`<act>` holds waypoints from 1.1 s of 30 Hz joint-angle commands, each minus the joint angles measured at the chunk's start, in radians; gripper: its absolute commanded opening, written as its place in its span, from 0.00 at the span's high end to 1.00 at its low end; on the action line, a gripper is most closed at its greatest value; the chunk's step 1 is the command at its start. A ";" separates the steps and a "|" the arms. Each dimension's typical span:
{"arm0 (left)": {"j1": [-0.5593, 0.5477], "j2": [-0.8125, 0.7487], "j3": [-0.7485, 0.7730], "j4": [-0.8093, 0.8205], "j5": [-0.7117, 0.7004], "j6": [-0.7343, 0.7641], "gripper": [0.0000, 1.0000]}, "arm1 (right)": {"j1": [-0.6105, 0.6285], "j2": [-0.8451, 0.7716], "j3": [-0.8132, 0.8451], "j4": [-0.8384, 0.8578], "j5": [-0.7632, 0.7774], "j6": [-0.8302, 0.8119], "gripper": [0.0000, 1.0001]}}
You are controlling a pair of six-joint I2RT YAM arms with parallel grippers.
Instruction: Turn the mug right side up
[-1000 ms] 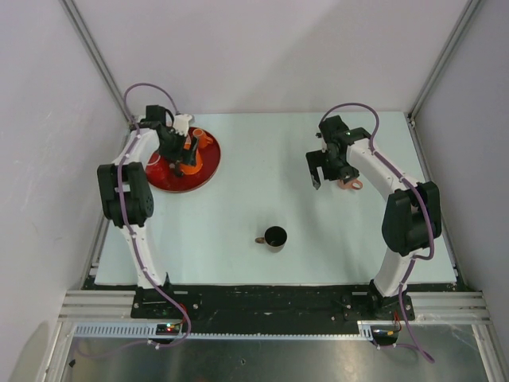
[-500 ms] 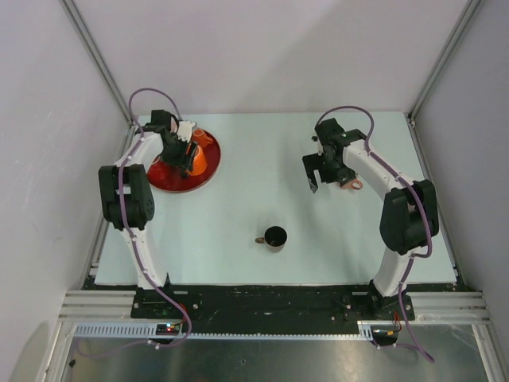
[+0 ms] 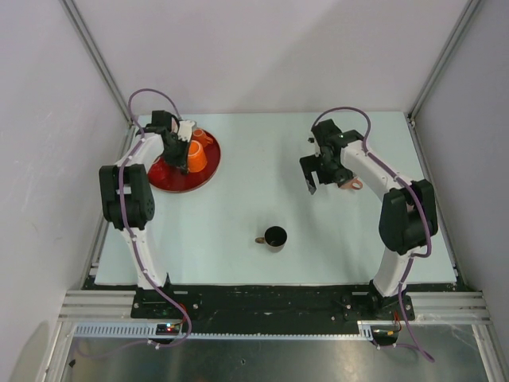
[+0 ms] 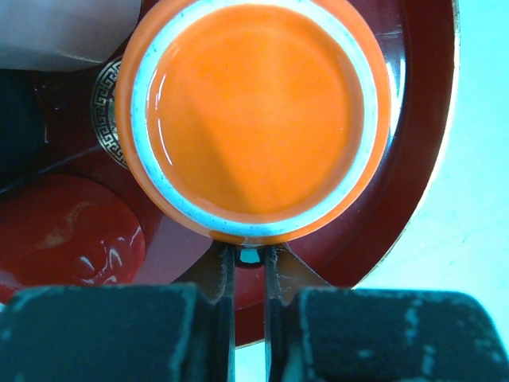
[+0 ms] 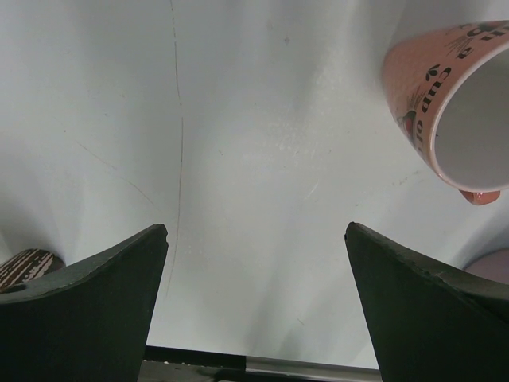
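An orange mug (image 4: 254, 119) stands on the red plate (image 4: 421, 159) at the far left of the table. It shows a flat orange face ringed in pale blue, which looks like its base turned upward. From above the orange mug (image 3: 196, 157) sits just right of my left gripper (image 3: 180, 148). In the wrist view my left gripper (image 4: 250, 255) is shut narrowly on the mug's handle at its near edge. My right gripper (image 5: 256, 231) hangs open over bare table with nothing between its fingers; from above the right gripper (image 3: 312, 177) is at the right centre.
A pink printed mug (image 5: 453, 103) stands upright under the right arm, also visible from above as the pink mug (image 3: 349, 185). A dark brown mug (image 3: 275, 236) stands upright near the table's middle front. White walls enclose the table.
The left gripper has closed from wide open onto the orange mug's handle and shifted slightly. The right arm has drifted a little left, still open.
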 commanded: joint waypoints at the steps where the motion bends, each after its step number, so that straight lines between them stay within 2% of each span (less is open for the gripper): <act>1: 0.000 -0.049 0.014 0.023 0.072 -0.035 0.99 | 0.031 -0.071 0.001 0.024 -0.021 -0.035 0.01; 4: 0.001 -0.106 0.011 0.022 0.130 -0.081 1.00 | 0.073 -0.139 -0.013 0.082 -0.043 -0.075 0.01; 8: -0.002 -0.197 0.037 0.023 0.244 -0.190 1.00 | 0.146 -0.266 -0.078 0.261 -0.064 -0.172 0.01; 13: -0.040 -0.346 0.067 0.022 0.360 -0.294 1.00 | 0.174 -0.447 -0.214 0.613 -0.176 -0.282 0.02; 18: -0.074 -0.456 0.097 0.021 0.548 -0.442 1.00 | 0.177 -0.575 -0.442 1.133 -0.281 -0.425 0.02; 22: -0.114 -0.514 0.116 0.022 0.640 -0.526 1.00 | 0.180 -0.570 -0.540 1.489 -0.384 -0.513 0.04; 24: -0.138 -0.531 0.134 0.022 0.690 -0.568 1.00 | 0.181 -0.542 -0.552 1.608 -0.427 -0.524 0.05; 29: -0.197 -0.560 0.160 0.022 0.790 -0.637 1.00 | 0.189 -0.480 -0.554 1.875 -0.470 -0.458 0.05; 33: -0.239 -0.575 0.156 0.022 0.821 -0.649 1.00 | 0.175 -0.438 -0.519 1.968 -0.508 -0.367 0.06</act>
